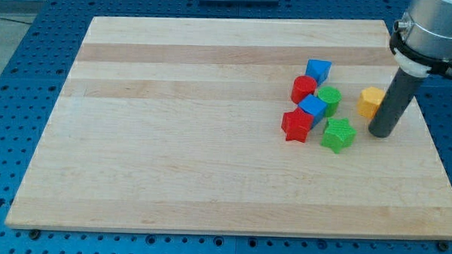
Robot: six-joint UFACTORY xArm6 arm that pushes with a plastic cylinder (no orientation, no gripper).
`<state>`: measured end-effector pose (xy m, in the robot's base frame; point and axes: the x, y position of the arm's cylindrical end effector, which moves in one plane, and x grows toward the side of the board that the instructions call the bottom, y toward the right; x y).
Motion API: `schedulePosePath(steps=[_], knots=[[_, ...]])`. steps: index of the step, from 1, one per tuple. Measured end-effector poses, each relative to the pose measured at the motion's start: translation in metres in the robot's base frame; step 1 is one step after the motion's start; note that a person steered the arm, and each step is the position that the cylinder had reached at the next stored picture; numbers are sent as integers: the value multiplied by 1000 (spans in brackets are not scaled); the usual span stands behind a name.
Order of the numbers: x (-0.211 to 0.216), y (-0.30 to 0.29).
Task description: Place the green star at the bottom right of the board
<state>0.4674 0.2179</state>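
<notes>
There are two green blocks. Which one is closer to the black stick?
The green star, the lower green block. It sits just to the view's left of my tip. The round green block lies higher up, against the blue cube.

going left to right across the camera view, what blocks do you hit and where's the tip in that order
red star → red block → green star → yellow block → my tip. The two blue blocks and the green round block overlap these in left-right position, so I leave them out.
</notes>
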Motion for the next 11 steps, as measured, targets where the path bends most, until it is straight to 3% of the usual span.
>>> schedulePosePath(steps=[4, 7, 9, 11], knots=[[-17, -61], [29, -108], [37, -179], [58, -87]])
